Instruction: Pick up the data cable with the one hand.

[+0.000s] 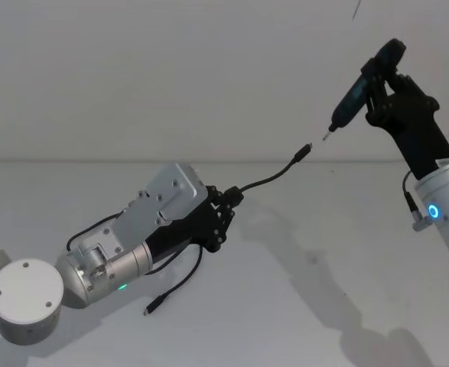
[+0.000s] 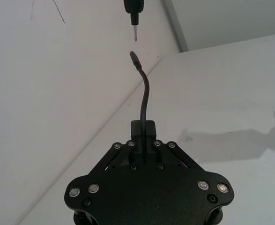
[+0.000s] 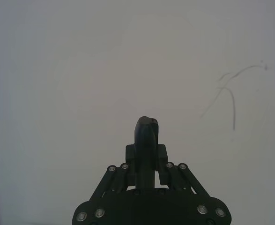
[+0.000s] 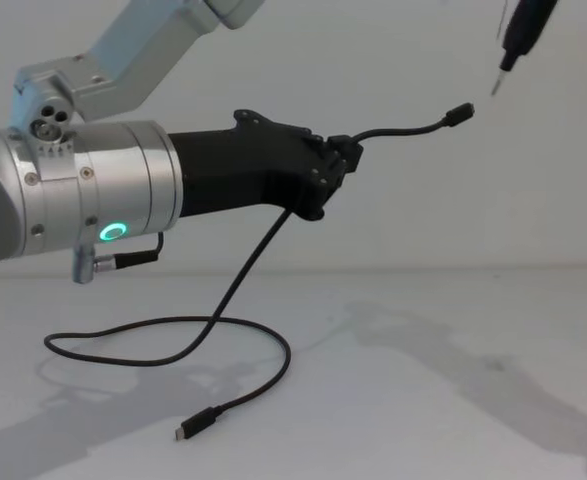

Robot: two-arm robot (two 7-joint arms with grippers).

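1. Head view: the left gripper [image 1: 228, 205] reaches forward, well above the table [image 1: 323, 306], and pinches the data cable [image 1: 274, 180]. One plug juts ahead of the fingers and the rest trails down behind them. The right gripper [image 1: 383, 88] is raised high, clamped on a slim tool [image 1: 358, 84].
2. Left wrist view: the thin black data cable [image 2: 144, 93] curves out from between the pressed-together fingers of the left gripper [image 2: 143, 129].
3. Right wrist view: the right gripper [image 3: 146, 154] grips the slim tool [image 3: 146, 129].
4. Chest view: a green ring [image 4: 113, 232] glows on the left gripper's silver wrist. Below the left gripper [image 4: 338, 155], the data cable [image 4: 233, 290] loops onto the table [image 4: 473, 400].

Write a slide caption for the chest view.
The left tool grips the data cable near one plug, raised close to a black stick; the other plug lies on the table.
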